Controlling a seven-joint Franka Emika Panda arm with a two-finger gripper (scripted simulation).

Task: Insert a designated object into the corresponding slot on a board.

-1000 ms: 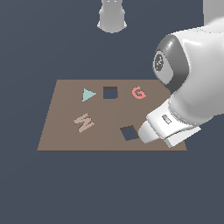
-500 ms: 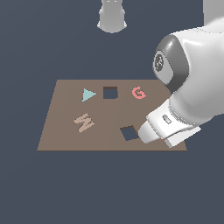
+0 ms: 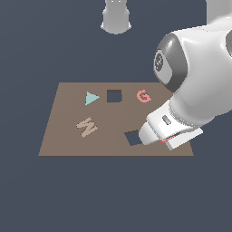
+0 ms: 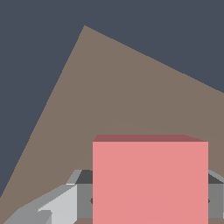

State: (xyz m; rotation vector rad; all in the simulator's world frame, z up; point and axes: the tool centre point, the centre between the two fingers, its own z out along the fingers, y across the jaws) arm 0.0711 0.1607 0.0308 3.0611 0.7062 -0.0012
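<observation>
From the exterior view, the gripper was seen to have moved slightly left over the last second: it was low at the board's [image 3: 68, 131] corner, so the insertion was probably under way. The slot [image 3: 114, 95] was right beside the jaws. In the wrist view, the pink block [image 4: 150, 181] was shown pinched between the jaws, flat-faced and square-edged.

Both renders are evenly and softly lit, with flat colours and no cast shadows on the board [image 3: 68, 136]. My white arm shell [image 3: 199, 77] carries mild highlights from above. Edges look slightly soft and low in detail; no lens distortion shows.
</observation>
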